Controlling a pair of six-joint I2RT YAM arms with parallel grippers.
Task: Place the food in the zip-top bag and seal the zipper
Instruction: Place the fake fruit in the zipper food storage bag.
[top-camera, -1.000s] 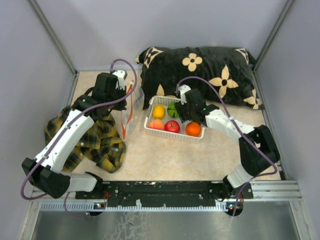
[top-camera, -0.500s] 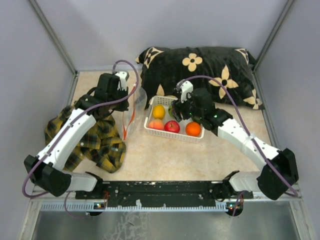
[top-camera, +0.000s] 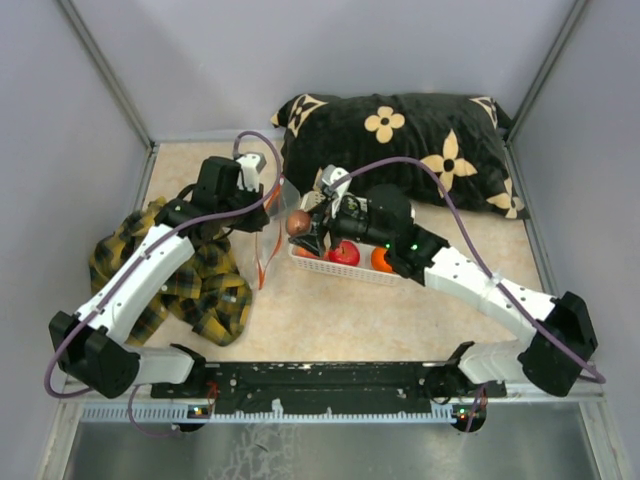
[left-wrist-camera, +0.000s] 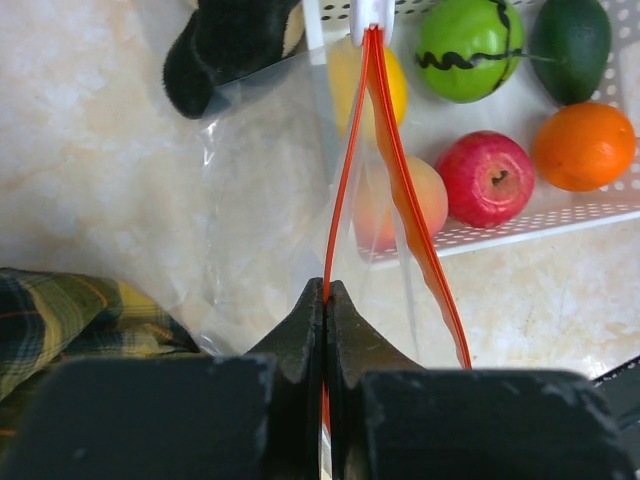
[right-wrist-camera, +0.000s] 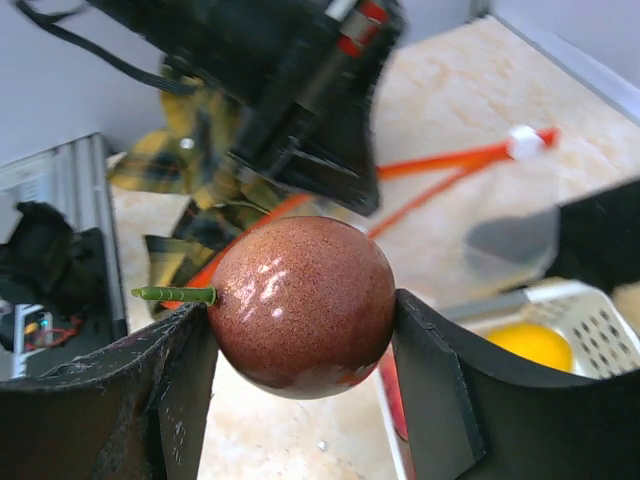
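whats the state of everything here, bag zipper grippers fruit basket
zip-top bag, hanging, mouth open
zipper, unsealed, strips spread apart
left gripper, shut on one zipper strip
brown fruit, held aloft, outside the bag
right gripper, shut on the brown fruit
white basket, six fruits inside
plaid cloth, crumpled

Brown fruit (right-wrist-camera: 300, 305) beside open clear bag (left-wrist-camera: 260, 200)

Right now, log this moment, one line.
left gripper: shut on red-orange zipper of clear zip-top bag | right gripper: holds round brown toy fruit
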